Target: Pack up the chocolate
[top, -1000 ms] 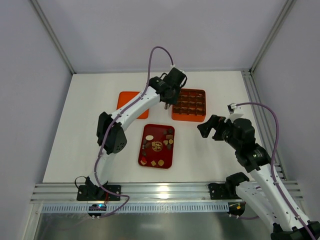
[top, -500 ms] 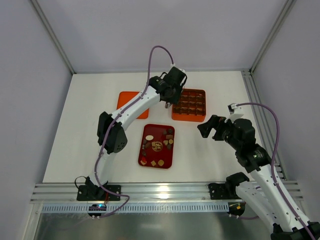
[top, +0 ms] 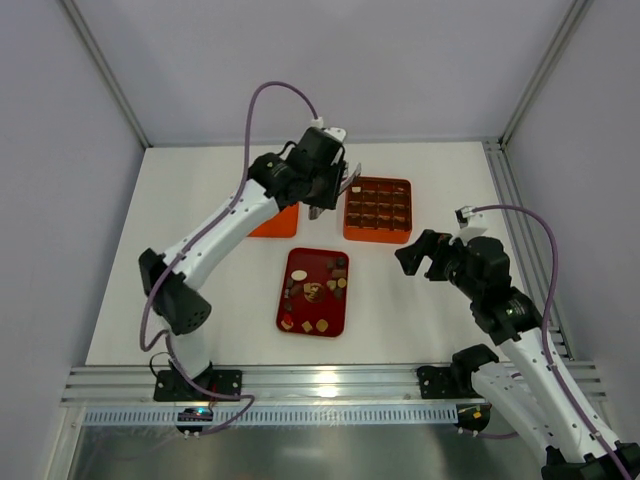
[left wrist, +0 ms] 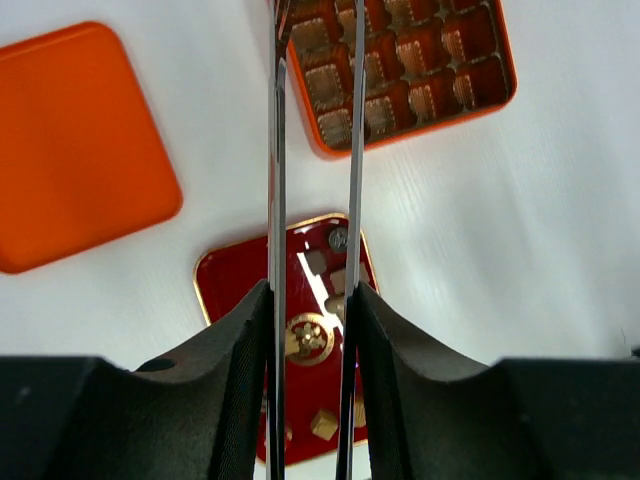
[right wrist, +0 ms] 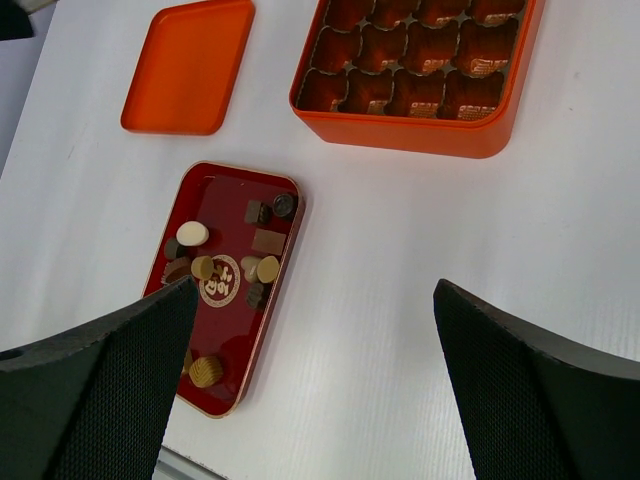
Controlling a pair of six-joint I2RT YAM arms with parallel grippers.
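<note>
Several small chocolate pieces (top: 314, 292) in dark brown, tan and cream lie on a dark red tray (top: 294, 310). The pieces (right wrist: 258, 268) also show in the right wrist view and, between the blades, (left wrist: 322, 424) in the left wrist view. My left gripper (top: 332, 195) hovers by the left edge of the orange grid box (top: 378, 238). It carries two thin metal blades (left wrist: 277, 150) that stand apart with nothing between them. My right gripper (top: 418, 258) hangs open right of the tray, with empty fingers (right wrist: 110, 370).
An orange lid (top: 272, 225) lies left of the box, partly under the left arm; the lid (left wrist: 75, 140) is flat on the table. The box (right wrist: 400, 135) has brown cup-lined cells. Metal rails run along the near edge.
The left arm has risen, its gripper staying by the box's left edge. The right arm has not moved.
</note>
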